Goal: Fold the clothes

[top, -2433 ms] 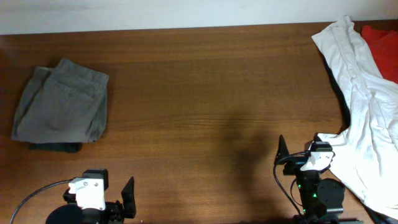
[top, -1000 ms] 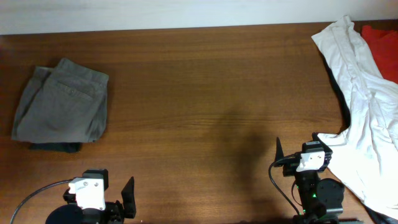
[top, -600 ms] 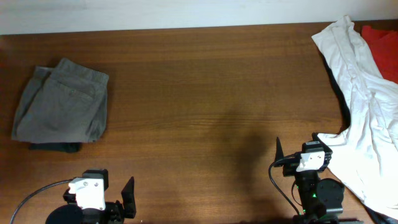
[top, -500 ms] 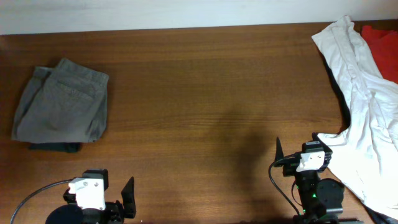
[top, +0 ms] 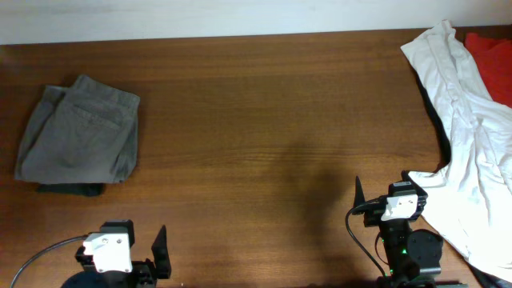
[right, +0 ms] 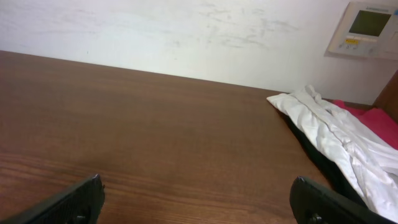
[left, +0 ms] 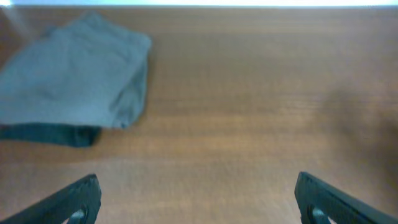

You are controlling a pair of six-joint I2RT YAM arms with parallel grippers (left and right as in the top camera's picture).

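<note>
- Grey-olive shorts [top: 78, 128] lie folded at the left of the overhead frame, on a dark piece [top: 74, 190] that peeks out below their lower edge. In the left wrist view they sit upper left.
- Both arms are at the bottom edge, the left well apart from any cloth, the right close beside the white garment. The left pincer [left: 199, 202] has its fingers spread wide with nothing between them, and so does the right pincer [right: 196, 199].
- We judge the shorts done, so the step in hand is likely fetching the white garment [top: 468, 136] draped down the right side of the table [top: 264, 120].
- To do it well, we would send the right pincer, which is nearest. It should take a single layer at an edge rather than a bunched ridge, draw it to the bare middle, and spread it flat before any fold.
- We count one shorts, one dark piece, one white garment, one red cloth [top: 492, 52] at upper right, and two pincers.
- A dark strip shows along the white garment's left edge; we cannot tell what it is.
</note>
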